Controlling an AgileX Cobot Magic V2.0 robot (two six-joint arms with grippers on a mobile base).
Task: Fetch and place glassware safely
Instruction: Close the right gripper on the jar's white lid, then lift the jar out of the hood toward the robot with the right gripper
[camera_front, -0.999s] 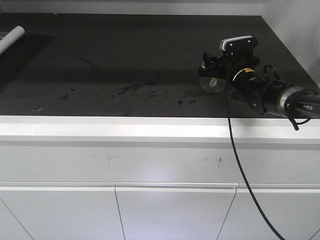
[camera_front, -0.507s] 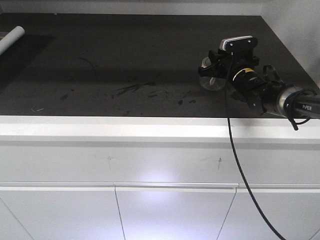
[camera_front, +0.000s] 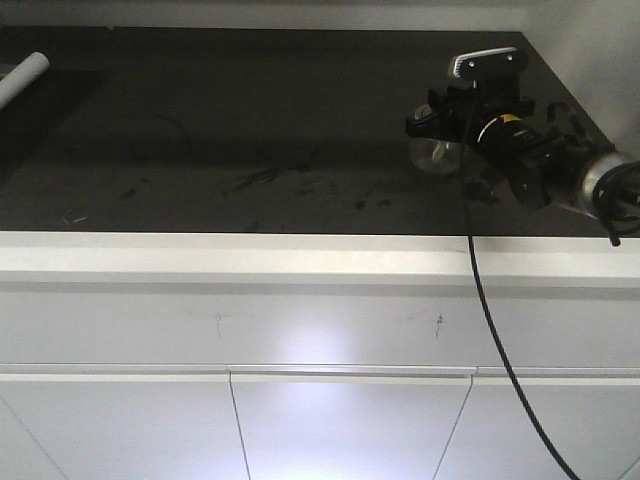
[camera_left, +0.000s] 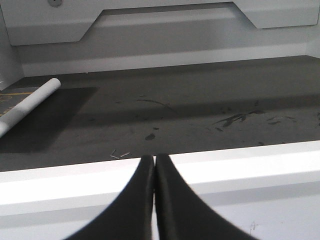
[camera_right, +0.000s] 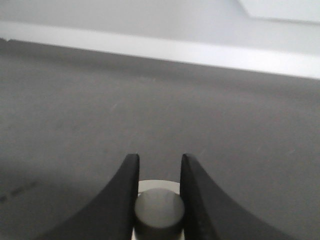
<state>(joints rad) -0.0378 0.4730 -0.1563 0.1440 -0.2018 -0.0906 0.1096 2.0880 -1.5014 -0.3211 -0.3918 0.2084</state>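
Front view, nearest: white cabinet doors (camera_front: 340, 420), cut off at the bottom edge. Above them runs the white counter lip (camera_front: 250, 255). A black cable (camera_front: 487, 320) hangs from the right arm (camera_front: 560, 175) across the lip and doors and leaves the picture below.

Left wrist view: the left gripper (camera_left: 153, 161) sits before the lip. Its two dark fingers are pressed together along their length, with nothing between them. Their bases are cut off by the lower edge.

Beyond the lip lies the dark worktop (camera_front: 250, 120), marked with black smudges (camera_front: 275, 175) near its middle.

At right, the right gripper (camera_front: 430, 125) reaches in over the worktop onto the jar (camera_front: 432, 155). From the front only part of the clear body shows below the black fingers, and the lid is largely masked. Whether the jar rests on the worktop or hangs just above it cannot be told.

Right wrist view: the fingers are closed part-way, one on each side of the round knob (camera_right: 159, 212), touching it. A sliver of cream lid (camera_right: 150, 186) shows behind. The glass body is out of view, and the picture is blurred.

Far left, well apart from the jar: a white tube (camera_front: 22, 77), cut off by the edge.
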